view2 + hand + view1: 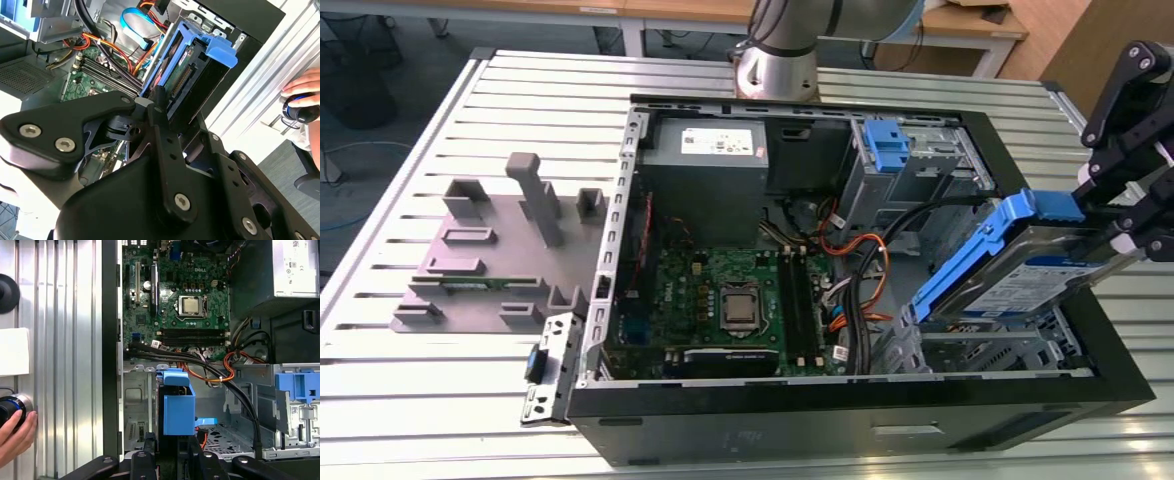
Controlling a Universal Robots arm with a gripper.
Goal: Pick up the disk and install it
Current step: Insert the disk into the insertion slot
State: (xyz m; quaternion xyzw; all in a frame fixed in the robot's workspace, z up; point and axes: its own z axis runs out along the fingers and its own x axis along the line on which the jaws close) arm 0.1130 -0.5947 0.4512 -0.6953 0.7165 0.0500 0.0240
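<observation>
The disk, a silver-grey drive with a white-and-blue label in a blue caddy, hangs tilted over the case's metal drive cage at the exterior view's right. My gripper is shut on its upper end. In the second wrist view the gripper clamps the disk edge-on, with the caddy's blue tab pointing away from me. In the first wrist view the disk's blue caddy stands just ahead of the gripper, above the cage.
The open computer case holds a green motherboard, orange and black cables, a grey power supply and an empty blue bracket. A grey fixture lies on the slatted table. A person's hand rests on a knob.
</observation>
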